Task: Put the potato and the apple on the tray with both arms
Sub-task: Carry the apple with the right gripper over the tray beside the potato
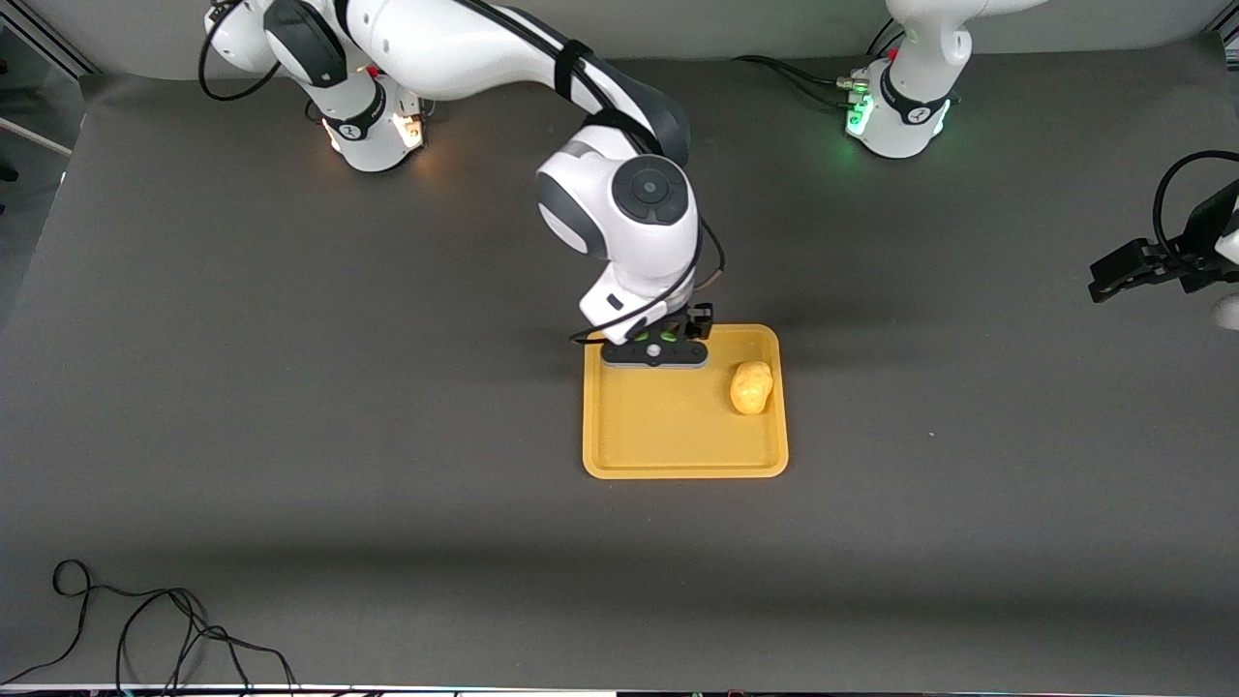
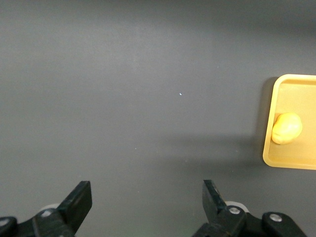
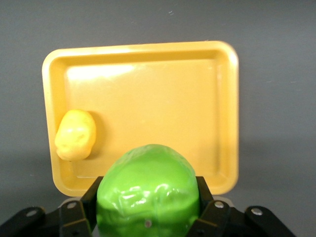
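Note:
The orange-yellow tray [image 1: 668, 436] lies mid-table. The potato [image 1: 751, 387] rests on it, at the side toward the left arm's end. My right gripper [image 1: 656, 341] hangs over the tray's rim on the robots' side, shut on the green apple [image 3: 147, 190]. In the front view the hand hides all but slivers of the apple [image 1: 668, 336]. The right wrist view shows the tray [image 3: 158, 103] and the potato [image 3: 75, 134] below the apple. My left gripper [image 1: 1099, 279] waits open over bare table toward its own end. Its wrist view shows nothing between its fingers [image 2: 79, 200], with the potato [image 2: 286, 128] and tray [image 2: 296, 94] farther off.
A dark grey mat [image 1: 290, 387] covers the table. A loose black cable [image 1: 145, 629] lies near the front camera's edge, toward the right arm's end. The two arm bases [image 1: 373, 126] [image 1: 900, 111] stand along the edge farthest from that camera.

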{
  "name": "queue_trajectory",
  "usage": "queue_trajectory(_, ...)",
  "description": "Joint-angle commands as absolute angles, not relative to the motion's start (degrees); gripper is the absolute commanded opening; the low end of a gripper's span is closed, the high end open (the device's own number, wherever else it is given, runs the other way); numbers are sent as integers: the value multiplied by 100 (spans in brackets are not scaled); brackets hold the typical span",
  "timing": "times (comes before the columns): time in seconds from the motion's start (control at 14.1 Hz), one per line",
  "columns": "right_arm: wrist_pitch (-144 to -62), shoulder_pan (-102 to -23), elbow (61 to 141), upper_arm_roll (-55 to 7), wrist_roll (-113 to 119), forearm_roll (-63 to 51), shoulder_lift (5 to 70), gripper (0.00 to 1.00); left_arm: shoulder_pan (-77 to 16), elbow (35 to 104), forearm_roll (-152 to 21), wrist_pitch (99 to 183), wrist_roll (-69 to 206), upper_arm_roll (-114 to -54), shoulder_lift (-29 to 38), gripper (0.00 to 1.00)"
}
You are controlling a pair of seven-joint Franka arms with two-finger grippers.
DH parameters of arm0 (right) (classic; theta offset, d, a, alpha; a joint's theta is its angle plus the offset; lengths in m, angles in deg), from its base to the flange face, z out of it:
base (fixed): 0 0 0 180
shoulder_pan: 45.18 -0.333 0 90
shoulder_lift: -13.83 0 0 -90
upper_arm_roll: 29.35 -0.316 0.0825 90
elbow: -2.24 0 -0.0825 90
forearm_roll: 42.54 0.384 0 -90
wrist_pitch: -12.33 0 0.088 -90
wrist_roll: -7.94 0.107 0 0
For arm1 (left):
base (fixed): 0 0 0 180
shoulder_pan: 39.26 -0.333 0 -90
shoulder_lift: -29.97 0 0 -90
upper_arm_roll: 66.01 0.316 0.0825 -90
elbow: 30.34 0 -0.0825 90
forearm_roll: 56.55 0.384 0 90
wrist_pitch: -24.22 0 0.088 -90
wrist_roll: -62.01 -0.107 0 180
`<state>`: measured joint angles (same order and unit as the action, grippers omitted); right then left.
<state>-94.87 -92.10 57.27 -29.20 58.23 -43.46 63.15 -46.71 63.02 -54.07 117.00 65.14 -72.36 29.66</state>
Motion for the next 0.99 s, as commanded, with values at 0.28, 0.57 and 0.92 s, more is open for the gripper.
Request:
queue_trajectory(0.28, -10349, -9290, 5427, -2909, 6041, -4702, 7473, 35, -4621, 6326, -5488, 11668, 6342, -7216, 3050, 100)
queue_trajectory(0.57, -10675, -9290, 5436, -2909, 6041, -4825, 7711, 35, -4586, 6229, -5453, 11668, 6350, -7321, 3076, 100)
queue_trajectory(0.92, -11097, -9282, 5471, -2874, 6041, -4843, 7861, 35, -4586, 6185, -5444, 11686, 6342, -7322, 3076, 100)
